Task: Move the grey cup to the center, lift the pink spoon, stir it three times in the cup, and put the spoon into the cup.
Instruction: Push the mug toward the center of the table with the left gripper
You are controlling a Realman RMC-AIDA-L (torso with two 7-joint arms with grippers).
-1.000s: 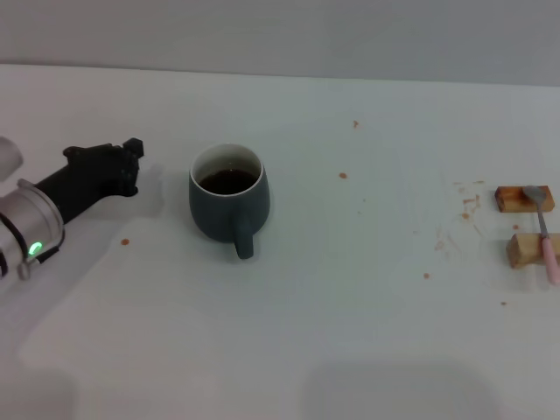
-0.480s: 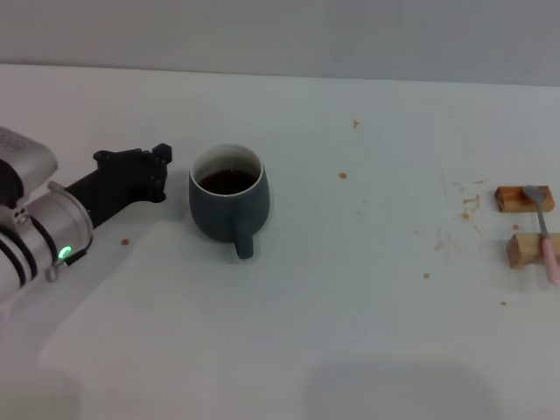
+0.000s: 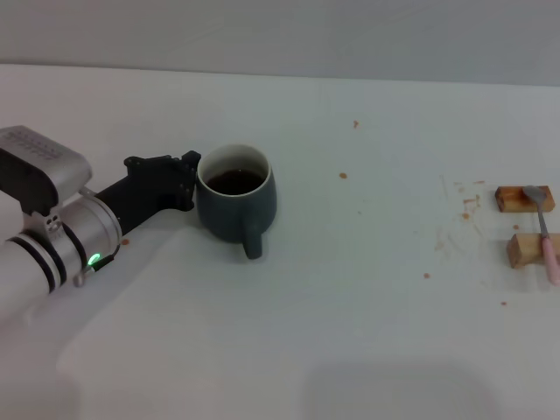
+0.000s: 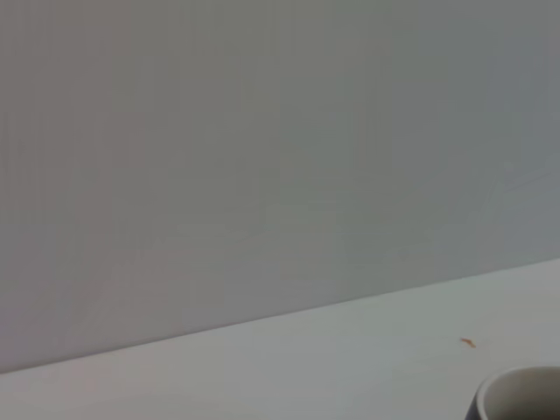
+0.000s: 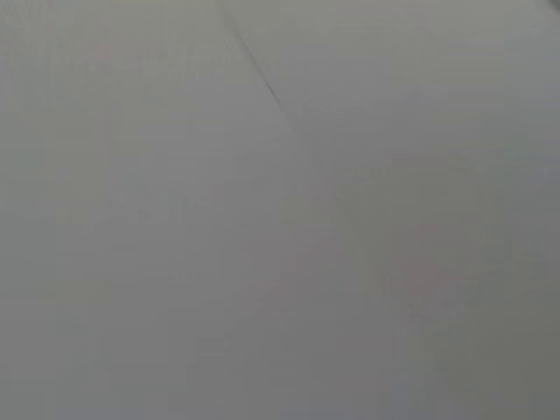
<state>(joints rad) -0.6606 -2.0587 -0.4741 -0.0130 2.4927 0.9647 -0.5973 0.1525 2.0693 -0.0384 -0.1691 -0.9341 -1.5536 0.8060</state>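
Observation:
The grey cup (image 3: 236,203) stands left of the table's middle, dark brown liquid inside and its handle (image 3: 252,243) pointing toward me. My left gripper (image 3: 185,178) is shut and its black tip rests against the cup's left wall. In the left wrist view only the cup's rim (image 4: 521,394) shows at a corner. The pink spoon (image 3: 544,232) lies far right across two small wooden blocks (image 3: 523,198), its metal bowl on the farther block. My right gripper is out of view.
The nearer wooden block (image 3: 525,251) sits close to the table's right edge. Small brown crumbs (image 3: 343,175) dot the white table (image 3: 367,332) between the cup and the blocks. A grey wall runs behind the table.
My left arm has swept to the right across the table and reached the cup's left side. The cup has shifted slightly to the right. The spoon and blocks have not moved.

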